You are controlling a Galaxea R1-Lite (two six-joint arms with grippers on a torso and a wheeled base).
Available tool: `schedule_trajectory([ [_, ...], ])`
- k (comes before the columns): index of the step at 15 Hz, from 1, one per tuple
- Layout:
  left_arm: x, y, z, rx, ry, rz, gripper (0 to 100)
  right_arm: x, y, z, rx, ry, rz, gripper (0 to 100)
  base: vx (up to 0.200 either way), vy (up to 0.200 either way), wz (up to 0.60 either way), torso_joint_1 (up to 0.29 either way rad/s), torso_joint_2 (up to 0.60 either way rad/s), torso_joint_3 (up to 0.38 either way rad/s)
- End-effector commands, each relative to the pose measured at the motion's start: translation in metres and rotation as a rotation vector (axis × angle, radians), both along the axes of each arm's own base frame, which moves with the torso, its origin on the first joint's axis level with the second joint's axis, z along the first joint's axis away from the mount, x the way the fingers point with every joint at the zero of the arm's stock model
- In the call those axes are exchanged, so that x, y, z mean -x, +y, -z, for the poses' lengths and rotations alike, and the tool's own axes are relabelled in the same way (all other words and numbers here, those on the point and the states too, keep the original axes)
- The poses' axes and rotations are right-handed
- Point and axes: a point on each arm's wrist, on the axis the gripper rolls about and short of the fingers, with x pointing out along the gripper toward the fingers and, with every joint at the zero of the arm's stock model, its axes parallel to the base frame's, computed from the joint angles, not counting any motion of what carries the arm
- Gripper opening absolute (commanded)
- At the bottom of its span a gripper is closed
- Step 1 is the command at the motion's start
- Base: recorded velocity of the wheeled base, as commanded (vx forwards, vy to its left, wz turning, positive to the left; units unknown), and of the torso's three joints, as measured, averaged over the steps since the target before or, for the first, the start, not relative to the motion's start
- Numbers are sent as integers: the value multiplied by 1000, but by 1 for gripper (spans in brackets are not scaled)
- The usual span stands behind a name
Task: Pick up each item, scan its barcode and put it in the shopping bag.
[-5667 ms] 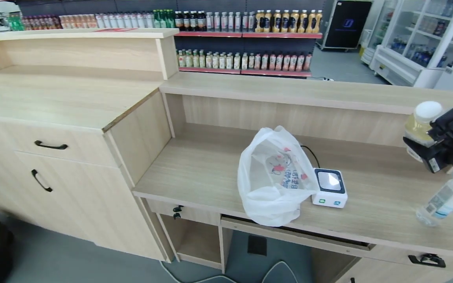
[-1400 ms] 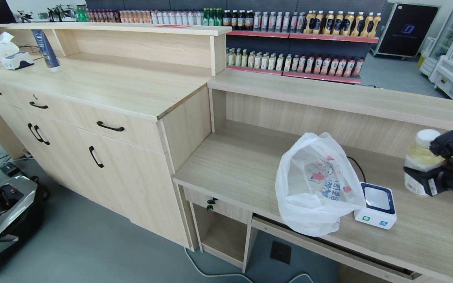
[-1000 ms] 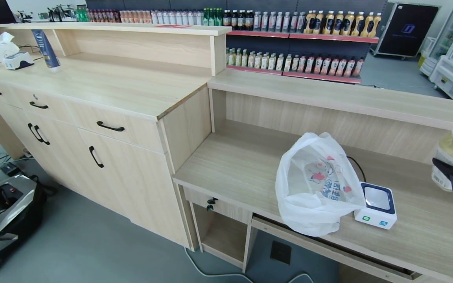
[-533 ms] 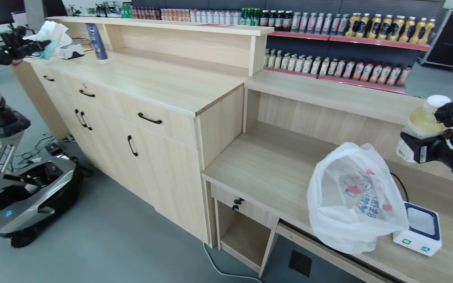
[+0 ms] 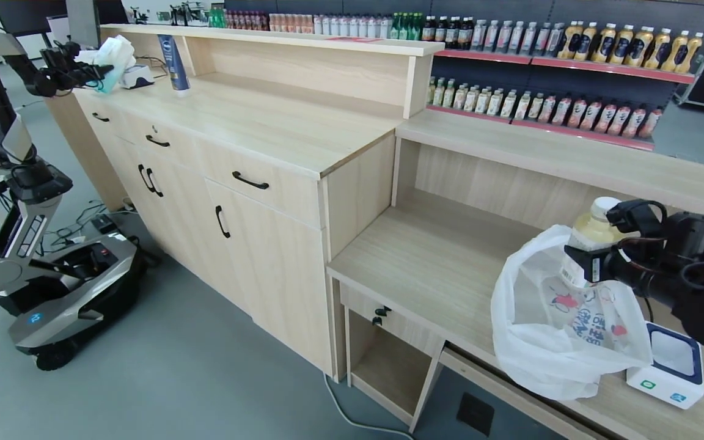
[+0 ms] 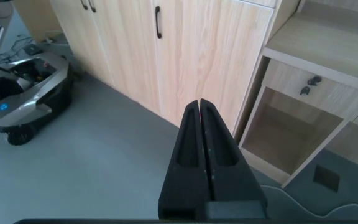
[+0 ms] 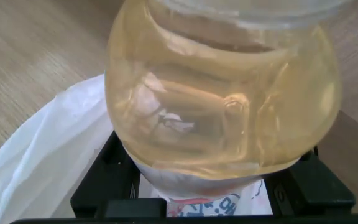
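Note:
A clear bottle [image 5: 590,235] of pale yellow drink with a white cap stands upright in my right gripper [image 5: 581,264], which is shut on its middle. It hangs just over the open mouth of the white printed shopping bag [image 5: 563,342] on the low wooden counter [image 5: 443,263]. The right wrist view has the bottle [image 7: 222,106] close up, with the bag [image 7: 48,155] beneath it. The white barcode scanner [image 5: 667,370] sits right of the bag. My left gripper [image 6: 199,106] is shut on nothing, high over the grey floor in front of the cabinets.
A taller cabinet block [image 5: 254,122] with drawers adjoins the low counter on the left, with a blue tube [image 5: 175,61] at its far end. Another wheeled robot [image 5: 34,256] stands on the floor at the far left. Shelves of bottles [image 5: 535,104] line the back.
The head camera has swung left, shifting the whole scene. My right gripper has carried the bottle from above and right of the bag down to its mouth.

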Motion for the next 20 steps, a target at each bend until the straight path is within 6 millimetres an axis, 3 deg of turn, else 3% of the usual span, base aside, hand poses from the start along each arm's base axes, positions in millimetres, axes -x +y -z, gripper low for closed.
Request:
schedule_trajectory([
  [1, 0, 0, 0, 0, 0, -2, 0, -13, -2, 25, -8, 43, -3, 0, 0, 0, 0, 0, 0, 0],
  [9, 0, 0, 0, 0, 0, -2, 0, -33, 1, 70, -71, 45, -75, 0, 0, 0, 0, 0, 0, 0],
  [20, 0, 0, 0, 0, 0, -2, 0, -70, -7, 101, -95, -49, -89, 0, 0, 0, 0, 0, 0, 0],
])
